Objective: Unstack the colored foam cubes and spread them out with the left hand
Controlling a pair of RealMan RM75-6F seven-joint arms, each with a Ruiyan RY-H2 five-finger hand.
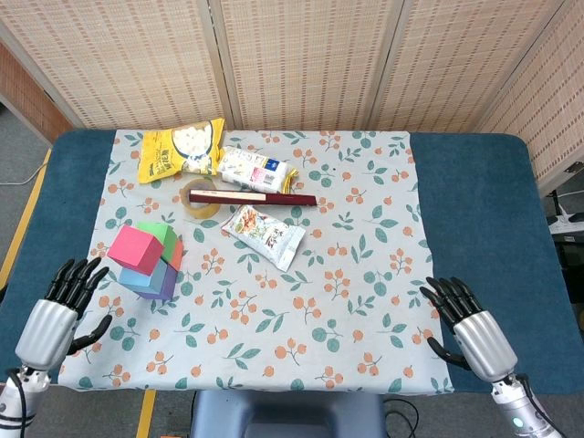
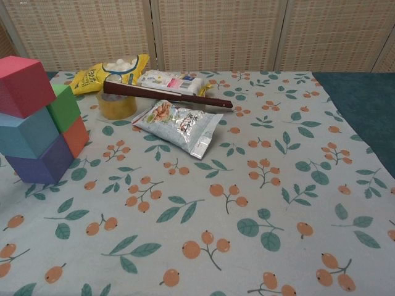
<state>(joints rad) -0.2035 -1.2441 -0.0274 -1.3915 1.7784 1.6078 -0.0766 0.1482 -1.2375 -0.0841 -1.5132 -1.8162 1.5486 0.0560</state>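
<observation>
At the lower left of the head view, left hand (image 1: pixel 57 315) empty, fingers spread | lower right, right hand (image 1: pixel 474 330) likewise spread, holding nothing | left of centre on the bench (image 1: pixel 474 182), foam cubes (image 1: pixel 146 260) stacked, pink cube (image 1: pixel 133 249) on top | farther back, snack packet (image 1: pixel 263 234), tape roll (image 1: pixel 201 197), yellow bag (image 1: pixel 180 149).

We see a table (image 1: pixel 474 182) under a dark blue covering, with a floral cloth (image 1: pixel 347 274) — orange berries, green leaves — laid over its middle. At twelve o'clock stand woven reed screens (image 1: pixel 301 55) in pale frames. At nine o'clock, grey floor (image 1: pixel 23 155) carries a yellow line (image 1: pixel 27 214).
</observation>
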